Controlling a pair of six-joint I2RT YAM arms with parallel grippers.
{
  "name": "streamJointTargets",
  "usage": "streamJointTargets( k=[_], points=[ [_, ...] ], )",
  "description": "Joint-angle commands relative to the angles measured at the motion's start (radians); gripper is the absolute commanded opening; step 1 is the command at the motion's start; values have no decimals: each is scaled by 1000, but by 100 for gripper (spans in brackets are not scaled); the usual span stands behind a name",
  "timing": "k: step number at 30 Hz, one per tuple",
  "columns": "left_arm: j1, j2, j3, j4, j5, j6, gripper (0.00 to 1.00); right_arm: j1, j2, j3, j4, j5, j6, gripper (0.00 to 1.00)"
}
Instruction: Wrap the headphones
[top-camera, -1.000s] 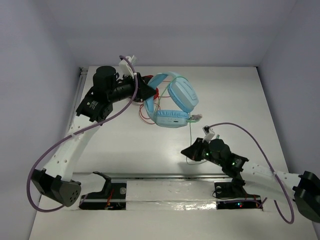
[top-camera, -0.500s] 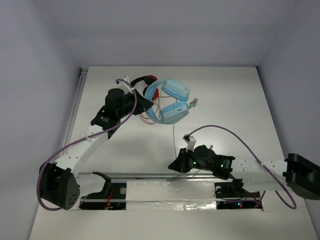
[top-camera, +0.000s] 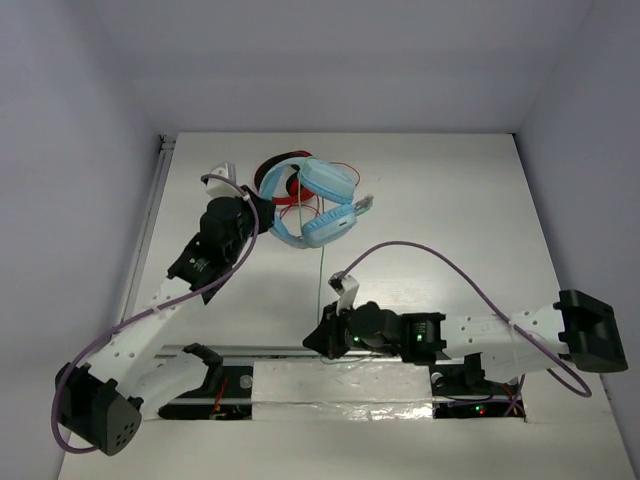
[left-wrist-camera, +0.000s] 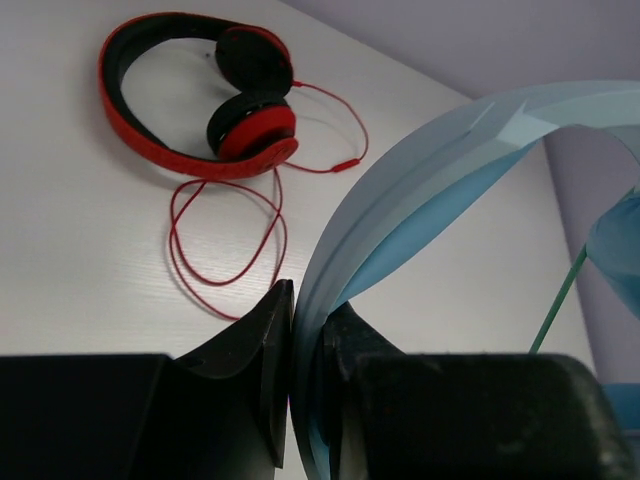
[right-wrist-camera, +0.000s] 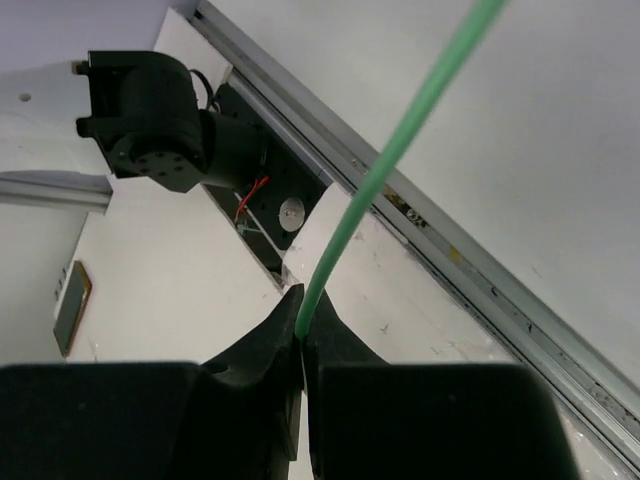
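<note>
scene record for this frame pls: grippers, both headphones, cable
left gripper: shut on the band of the blue headphones
right gripper: shut on the green cable, low near the front edge of the table
green cable: runs straight from blue headphones to right gripper, a long run not wound
red headphones: lying flat on table, not gripped
red cable: loose loops beside them

No writing or numbers can be read.
</note>
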Motion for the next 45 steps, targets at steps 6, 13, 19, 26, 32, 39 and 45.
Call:
streamJointTargets(
  k=[6,13,19,26,32,39,45],
  points=[
    [-110,-34,-66,61,-236,-30,0,62,122,182,-199,18,-91,5],
    [-322,15,-55,-93,-492,26,0,84,109,334,-320,-41,-176,3],
    [-461,123,3,-338,-534,64,0,84,7,472,-587,59,-301,0],
    [-563,231,124,-456,-401,101,0,29,-53,573,-831,259,-398,0],
    [-563,193,136,-501,-289,182,0,-48,-127,569,-932,385,-403,0],
    [-563,165,162,-525,-108,358,0,-120,-130,560,-962,451,-429,0],
    [-563,141,172,-561,-56,423,0,-140,-81,555,-975,650,-380,0]
  ],
)
